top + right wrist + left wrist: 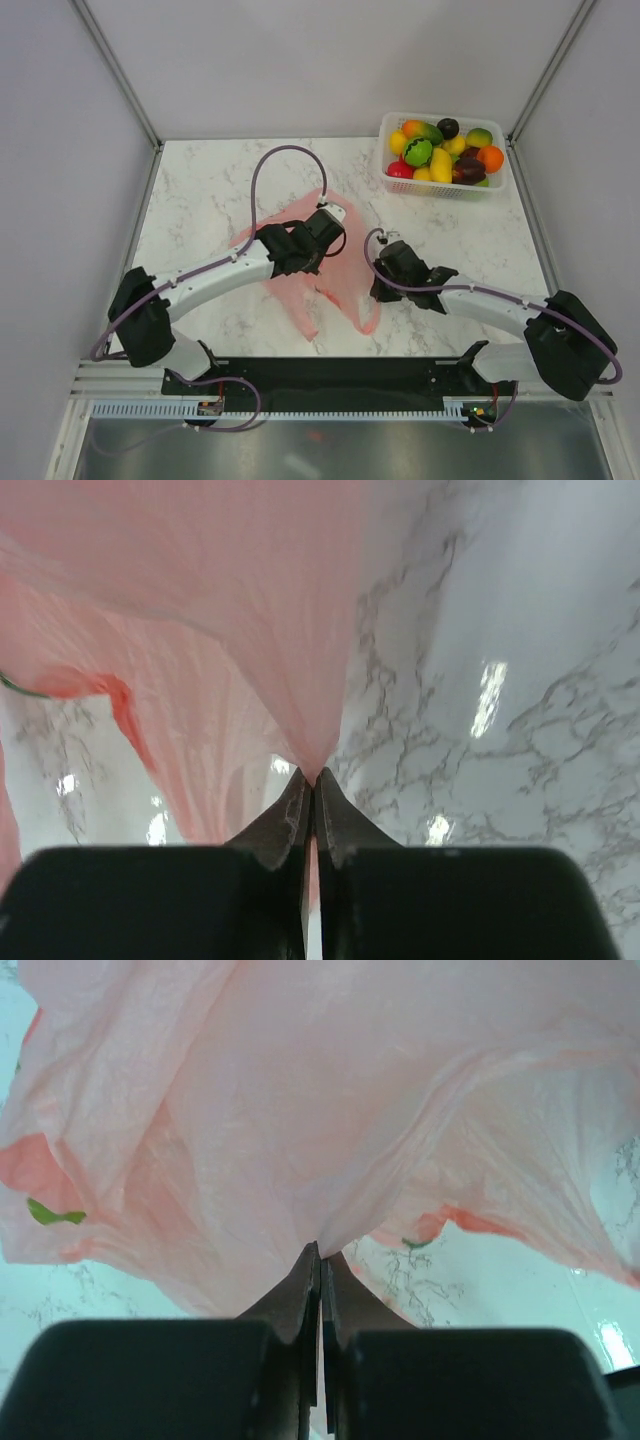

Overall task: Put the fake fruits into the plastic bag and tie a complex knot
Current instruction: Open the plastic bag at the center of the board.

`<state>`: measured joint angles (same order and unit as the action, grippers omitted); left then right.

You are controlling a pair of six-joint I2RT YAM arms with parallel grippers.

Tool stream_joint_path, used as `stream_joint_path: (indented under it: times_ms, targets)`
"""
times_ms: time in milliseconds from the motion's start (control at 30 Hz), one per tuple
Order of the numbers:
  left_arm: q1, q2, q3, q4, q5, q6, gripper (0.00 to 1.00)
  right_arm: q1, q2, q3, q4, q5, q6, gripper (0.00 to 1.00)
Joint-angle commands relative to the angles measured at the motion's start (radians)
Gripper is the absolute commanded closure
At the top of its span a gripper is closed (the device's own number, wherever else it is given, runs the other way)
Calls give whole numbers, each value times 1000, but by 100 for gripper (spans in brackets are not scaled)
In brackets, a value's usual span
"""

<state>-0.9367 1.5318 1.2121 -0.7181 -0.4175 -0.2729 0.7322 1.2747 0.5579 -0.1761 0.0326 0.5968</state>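
- you are sitting at the very start: all the fake fruits [445, 150] are lying in the white basket [440, 189] at the far right corner, with none in the plastic bag [303, 305].
- the bag is lying crumpled on the marble table [200, 190] between your arms, and no knot is showing.
- your left gripper [320, 1252] is clamping tight on a fold of pink film.
- your right gripper [309, 776] is pinching the bag's other side, jaws nearly together.
- opening the mouth, loading and tying are all waiting, as i judge it.

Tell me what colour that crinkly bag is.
The thin plastic bag is translucent pink, clearest in the left wrist view.
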Motion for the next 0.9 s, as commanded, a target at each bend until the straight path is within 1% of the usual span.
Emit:
stream_joint_path:
  times_ms: [0, 67, 100, 200, 267, 300, 333, 367, 400, 433, 467, 500, 567, 633, 733, 767, 800, 867]
  targets:
    - [4, -79, 26, -110, -24, -49, 98, -5, 52, 134, -43, 144, -73, 94]
    - [15, -90, 21, -141, -24, -43, 98, -11, 77, 210, -75, 194, -104, 95]
    - [28, -94, 17, -152, -26, -40, 98, -17, 107, 235, -86, 210, -120, 98]
    - [64, -105, 12, -181, -35, -11, 98, -28, 184, 342, -115, 272, -173, 99]
    - [90, -119, 3, -178, -47, 14, 98, -36, 231, 423, -129, 294, -209, 99]
    - [123, -124, -3, -173, -50, 18, 98, -46, 271, 447, -134, 299, -216, 98]
    - [140, -127, -6, -164, -49, 20, 98, -53, 290, 470, -134, 300, -221, 93]
    - [157, -139, -5, -152, -43, 18, 98, -59, 305, 511, -132, 294, -241, 86]
    - [186, -144, -3, -123, -6, 18, 98, -66, 324, 528, -129, 280, -249, 57]
    - [202, -150, -3, -104, 17, 15, 98, -68, 325, 543, -129, 282, -256, 48]
    - [217, -154, -3, -87, 40, 14, 98, -71, 321, 566, -129, 282, -267, 36]
    - [239, -153, 4, -72, 72, 12, 98, -82, 301, 576, -129, 268, -272, 33]
    - [249, -141, 20, -44, 89, 12, 98, -100, 272, 594, -126, 247, -282, 28]
    - [265, -104, 65, -40, 124, 14, 98, -148, 230, 612, -128, 190, -290, 26]
    - [271, -49, 147, -40, 146, 14, 98, -224, 196, 640, -128, 150, -293, 13]
    - [271, -39, 164, -38, 148, 12, 98, -243, 193, 651, -128, 145, -293, 5]
    - [271, -27, 194, -38, 146, 12, 98, -276, 196, 663, -132, 142, -293, 2]
    - [271, 1, 227, -40, 128, 11, 98, -309, 213, 711, -137, 165, -285, 2]
